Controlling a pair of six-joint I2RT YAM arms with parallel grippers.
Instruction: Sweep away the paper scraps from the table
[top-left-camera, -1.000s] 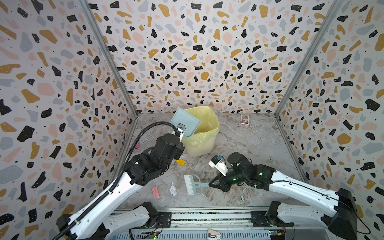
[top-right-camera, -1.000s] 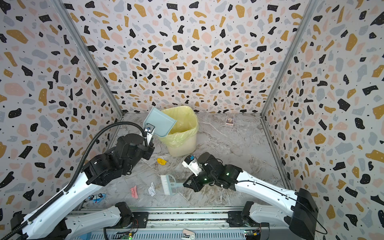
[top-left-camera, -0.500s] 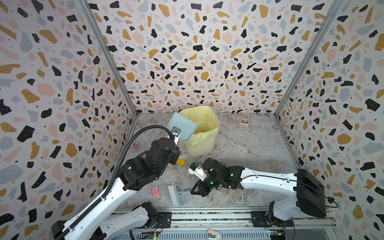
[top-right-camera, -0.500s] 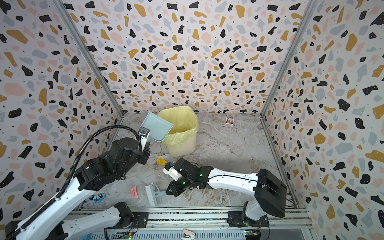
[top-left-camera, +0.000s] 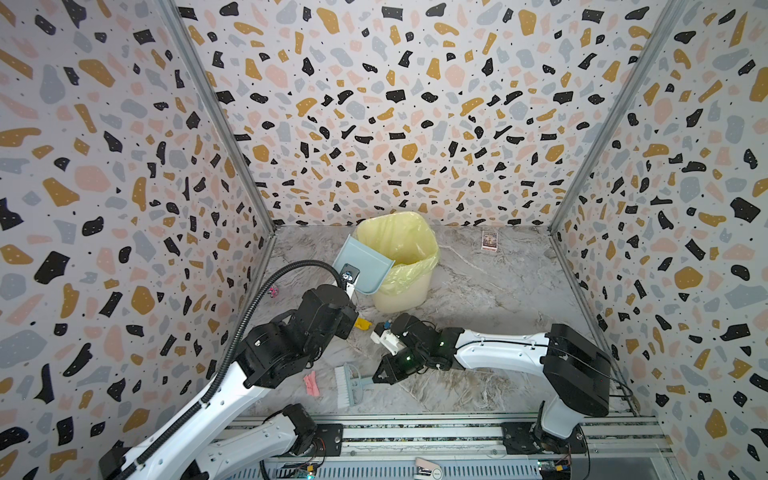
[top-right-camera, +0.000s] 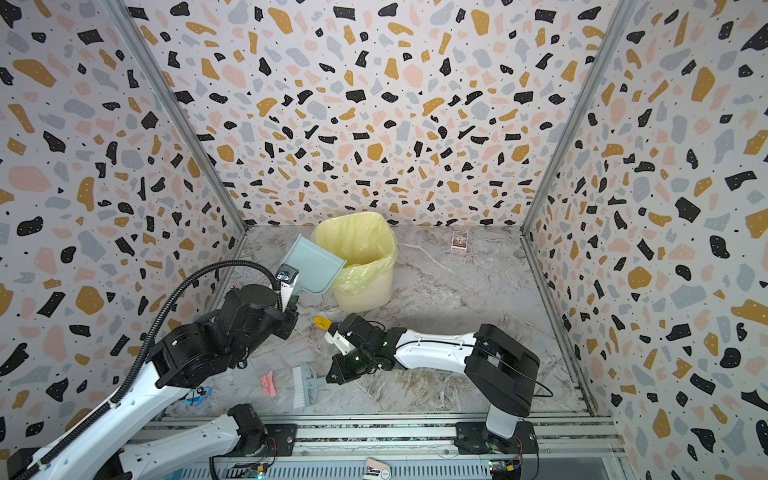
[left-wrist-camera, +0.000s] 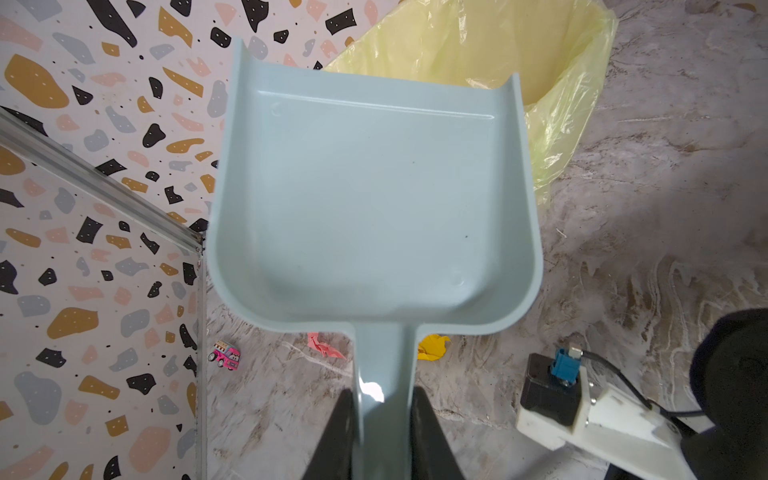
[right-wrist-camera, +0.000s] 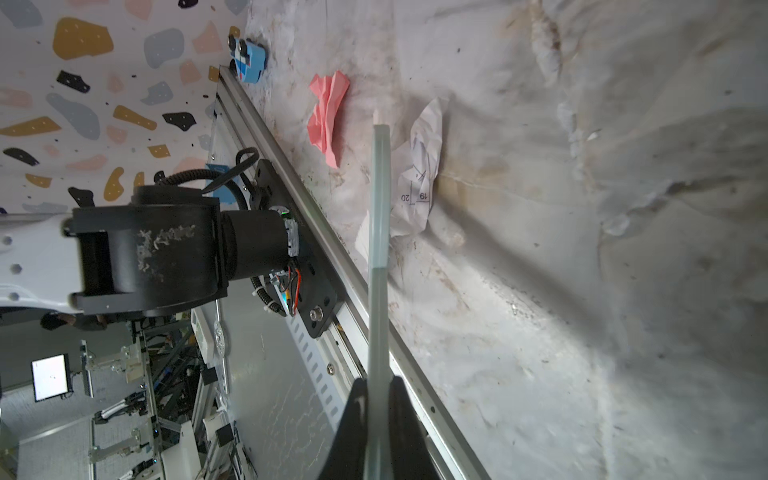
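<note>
Hazard noted: the dustpan (top-left-camera: 365, 266) is held clear of the table (top-left-camera: 498, 291), empty and tilted beside the bin (top-left-camera: 401, 295) rim in the upper centre of both top views, so nothing stands behind the scraps to catch them. A stroke of the brush (top-left-camera: 347, 384) from here would likely push the pink scrap (top-left-camera: 311, 384) and white scrap (right-wrist-camera: 422, 166) toward the rail (top-left-camera: 415, 417) at the lower edge, where they could lodge. The yellow scrap (top-left-camera: 362, 324) lies mid-frame between the two arms, near both. Either arm could drag it, and the arms themselves could clash. Pose: the left gripper (left-wrist-camera: 382, 395) pinches the dustpan handle between its fingers, arm raised and reaching up-frame. The right gripper (right-wrist-camera: 378, 384) has its fingers pressed on the brush handle. Its forearm is low and stretched leftward across the frame, the brush head is down by the table just beside the white scrap, and the pink scrap lies a little beyond.
</note>
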